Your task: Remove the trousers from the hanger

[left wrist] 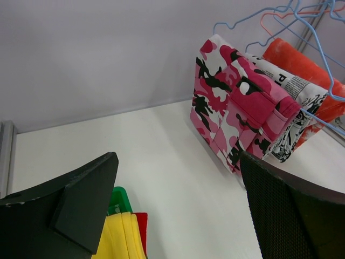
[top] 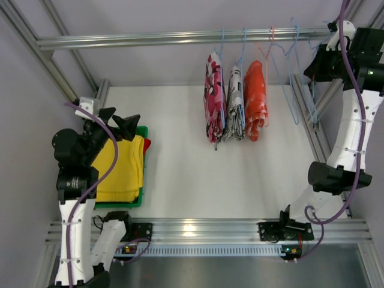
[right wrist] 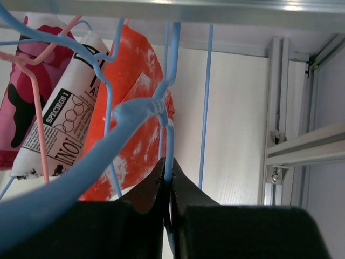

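Observation:
The plain yellow trousers (top: pixel 120 168) lie folded in a green tray (top: pixel 120 204) at the left, with the plain red trousers (top: pixel 147 144) showing as an edge beside them. Both show in the left wrist view, yellow (left wrist: pixel 121 237) and red (left wrist: pixel 141 232). My left gripper (top: pixel 120 121) hovers over the tray's far end, open and empty (left wrist: pixel 178 162). My right gripper (top: pixel 315 66) is up at the rail, shut (right wrist: pixel 170 181) on the wire of an empty blue hanger (right wrist: pixel 135 116).
Three pairs hang from the rail (top: pixel 180 41): pink camouflage (top: pixel 214 105), newspaper print (top: pixel 235 102), orange-red with white marks (top: pixel 255 99). Empty blue hangers (top: pixel 294 90) hang right of them. Aluminium frame posts (top: pixel 312 126) stand at the right and left.

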`<action>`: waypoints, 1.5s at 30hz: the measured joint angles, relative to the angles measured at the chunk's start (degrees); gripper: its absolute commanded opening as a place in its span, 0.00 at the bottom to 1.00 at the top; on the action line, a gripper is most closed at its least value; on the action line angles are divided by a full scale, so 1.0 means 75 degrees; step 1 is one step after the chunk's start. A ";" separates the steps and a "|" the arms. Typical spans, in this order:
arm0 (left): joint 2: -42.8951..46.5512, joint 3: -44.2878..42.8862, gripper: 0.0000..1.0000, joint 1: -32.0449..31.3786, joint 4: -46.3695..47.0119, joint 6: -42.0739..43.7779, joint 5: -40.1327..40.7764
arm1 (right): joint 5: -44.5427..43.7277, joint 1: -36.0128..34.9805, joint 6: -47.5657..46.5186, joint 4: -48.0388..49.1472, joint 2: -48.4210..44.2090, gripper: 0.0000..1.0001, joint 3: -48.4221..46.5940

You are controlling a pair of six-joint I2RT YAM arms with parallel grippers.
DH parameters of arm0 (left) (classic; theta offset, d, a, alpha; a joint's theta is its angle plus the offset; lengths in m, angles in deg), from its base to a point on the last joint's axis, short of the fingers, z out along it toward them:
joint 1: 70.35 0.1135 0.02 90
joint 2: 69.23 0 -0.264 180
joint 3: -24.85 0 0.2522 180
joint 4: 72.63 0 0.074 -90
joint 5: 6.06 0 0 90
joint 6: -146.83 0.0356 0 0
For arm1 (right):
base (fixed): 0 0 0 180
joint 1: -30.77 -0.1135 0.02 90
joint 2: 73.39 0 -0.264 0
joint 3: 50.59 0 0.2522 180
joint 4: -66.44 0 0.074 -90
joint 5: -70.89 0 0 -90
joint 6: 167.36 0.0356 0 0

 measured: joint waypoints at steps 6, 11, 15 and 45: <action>0.0102 0.0032 0.99 0.0000 -0.0006 -0.0003 0.0114 | -0.0347 -0.0125 0.0262 0.0527 0.0423 0.00 -0.0038; 0.0286 0.0207 0.99 0.0000 -0.0152 0.0000 0.0216 | -0.0624 -0.0256 0.0283 0.0740 0.0726 0.00 -0.0041; 0.0393 0.0300 0.99 0.0000 -0.0242 0.0000 0.0303 | -0.0796 -0.0490 0.0271 0.0752 0.0749 0.00 -0.0041; 0.0420 0.0335 0.99 0.0000 -0.0341 0.0017 0.0396 | -0.0938 -0.0810 0.0341 0.1684 0.0437 0.72 0.0892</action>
